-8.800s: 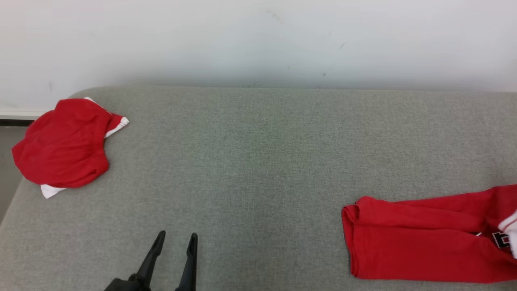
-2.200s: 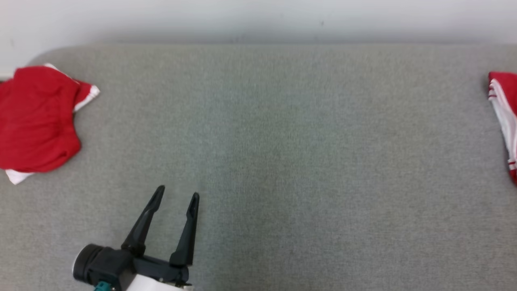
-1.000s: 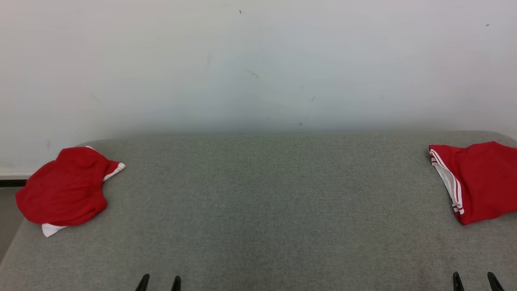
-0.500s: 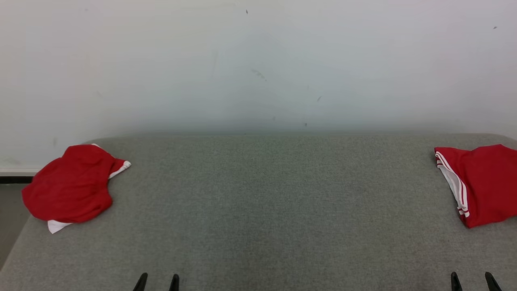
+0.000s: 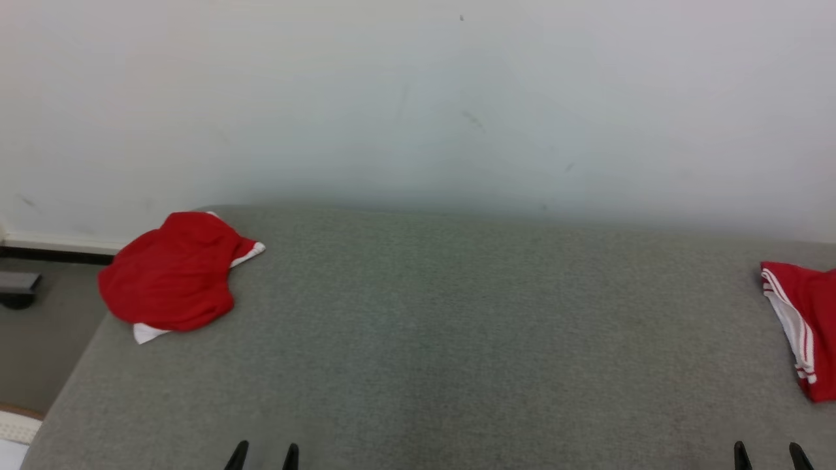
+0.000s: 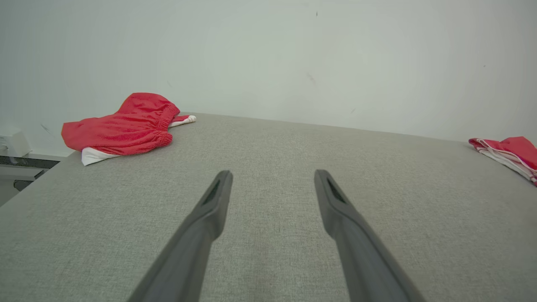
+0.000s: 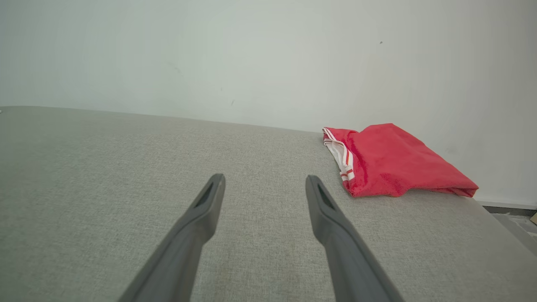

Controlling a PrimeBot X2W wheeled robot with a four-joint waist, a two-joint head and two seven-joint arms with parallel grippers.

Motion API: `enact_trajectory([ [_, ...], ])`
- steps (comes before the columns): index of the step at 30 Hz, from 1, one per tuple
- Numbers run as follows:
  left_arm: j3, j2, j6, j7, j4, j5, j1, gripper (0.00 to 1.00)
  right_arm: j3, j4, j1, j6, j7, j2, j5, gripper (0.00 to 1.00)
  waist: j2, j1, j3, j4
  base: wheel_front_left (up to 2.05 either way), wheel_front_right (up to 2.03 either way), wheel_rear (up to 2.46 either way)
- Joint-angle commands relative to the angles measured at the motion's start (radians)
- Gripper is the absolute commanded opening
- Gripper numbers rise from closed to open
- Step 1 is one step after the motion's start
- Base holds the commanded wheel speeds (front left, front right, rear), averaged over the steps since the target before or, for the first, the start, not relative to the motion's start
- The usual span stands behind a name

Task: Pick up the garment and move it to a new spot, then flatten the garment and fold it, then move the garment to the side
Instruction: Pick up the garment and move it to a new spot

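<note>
A crumpled red garment with white trim lies at the far left corner of the grey fabric table; the left wrist view shows this garment ahead and to the left. A folded red garment with white stripes lies at the right edge, and the folded garment sits ahead and right of my right gripper. My left gripper and right gripper show their tips at the near edge. Both are open and empty, well apart from either garment. The left gripper hovers over bare cloth.
A white wall runs behind the table. The table's left edge drops to a grey floor, where a dark object stands by the baseboard. Wide bare table lies between the two garments.
The whole head picture has shifted to the right, so the camera has turned left. Only the right garment has moved on the table. Both grippers are now open at the near edge.
</note>
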Motion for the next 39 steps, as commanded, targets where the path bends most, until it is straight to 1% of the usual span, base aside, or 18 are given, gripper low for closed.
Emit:
enact_trajectory([
  [1,0.004,0.003,-0.002,0.0,0.0,0.012,0.002,1.0,0.0,0.004,0.007,0.0,-0.002,-0.002,0.015,1.0,-0.0001,0.0,-0.007,0.053,0.0,0.0,0.0],
  [9,0.028,0.003,-0.008,0.0,-0.005,0.03,0.032,1.0,0.035,0.017,0.001,0.0,-0.002,-0.002,0.04,1.0,-0.0001,0.0,-0.023,0.249,0.0,0.0,0.0],
  [12,0.035,0.003,-0.013,0.0,-0.01,0.037,0.043,1.0,0.054,0.021,-0.011,0.0,-0.002,-0.002,0.052,1.0,-0.0001,0.0,-0.023,0.304,0.0,0.0,0.0],
  [16,0.04,0.003,-0.016,0.0,-0.015,0.036,0.053,1.0,0.082,0.028,-0.023,0.0,-0.002,-0.002,0.062,1.0,-0.0001,0.0,-0.021,0.342,0.0,0.0,0.0],
  [19,0.045,0.003,-0.018,0.0,-0.02,0.03,0.05,1.0,0.089,0.028,-0.023,0.0,-0.002,-0.002,0.065,1.0,-0.0001,0.0,-0.013,0.347,0.0,0.0,0.0],
  [23,0.059,0.004,-0.022,0.0,-0.023,0.022,0.021,1.0,0.089,0.021,-0.023,0.0,-0.002,-0.002,0.049,1.0,-0.0001,0.0,0.014,0.329,0.0,0.0,0.0],
  [25,0.058,0.013,-0.031,0.0,-0.015,0.015,-0.007,1.0,0.08,0.017,-0.025,0.0,-0.002,-0.002,0.035,1.0,-0.0001,0.0,0.035,0.319,0.0,0.0,0.0],
  [30,0.056,0.057,-0.047,0.0,0.009,-0.041,-0.16,1.0,0.048,-0.016,-0.077,0.0,-0.002,-0.002,-0.036,1.0,-0.0001,0.0,0.172,0.288,0.0,0.0,0.0],
  [32,0.046,0.086,-0.05,0.0,0.037,-0.092,-0.245,1.0,0.03,-0.035,-0.107,0.0,-0.002,-0.014,-0.063,1.0,-0.0001,0.0,0.239,0.279,0.0,0.0,0.0],
  [33,0.023,0.107,-0.051,0.0,0.056,-0.132,-0.296,1.0,0.021,-0.045,-0.125,0.0,-0.002,-0.021,-0.069,1.0,-0.0001,0.0,0.274,0.276,0.0,0.0,0.0],
  [35,-0.015,0.162,-0.05,0.0,0.086,-0.223,-0.406,1.0,0.005,-0.067,-0.159,0.0,-0.002,-0.041,-0.085,1.0,-0.0001,0.0,0.342,0.272,0.0,0.0,0.0],
  [37,-0.061,0.229,-0.048,0.004,0.122,-0.278,-0.505,1.0,-0.007,-0.088,-0.192,0.0,-0.002,-0.063,-0.099,1.0,-0.0001,0.0,0.407,0.27,0.0,0.0,0.0],
  [39,-0.117,0.281,-0.049,0.013,0.156,-0.352,-0.608,1.0,-0.02,-0.115,-0.228,0.0,0.006,-0.091,-0.111,1.0,-0.0001,0.0,0.473,0.267,0.0,0.0,0.0],
])
